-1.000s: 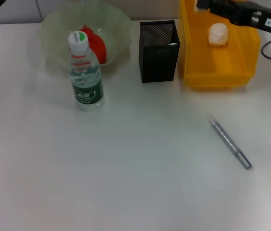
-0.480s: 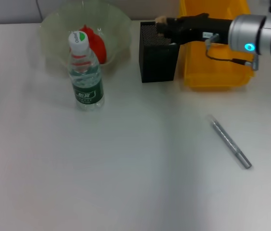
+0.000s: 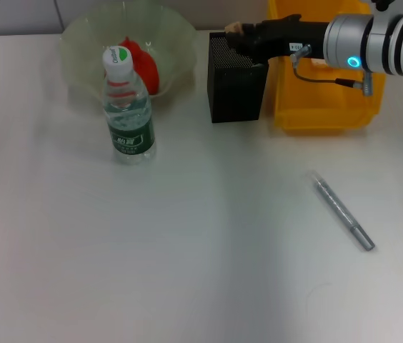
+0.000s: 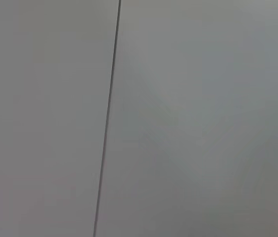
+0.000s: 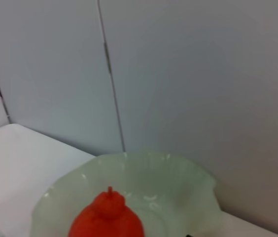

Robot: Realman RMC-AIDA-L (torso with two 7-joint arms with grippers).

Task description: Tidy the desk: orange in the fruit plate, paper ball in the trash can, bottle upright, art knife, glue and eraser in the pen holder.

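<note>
Head view: right gripper [image 3: 236, 30] (fingertips indistinct) over pen holder [image 3: 236, 89].

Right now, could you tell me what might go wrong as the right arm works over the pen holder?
The right end effector holds a small tan piece at the pen holder's rim; released off-centre, it could drop outside. The arm crosses the trash can and might nudge it. The art knife lies alone on the desk and could roll when grasped.
</note>
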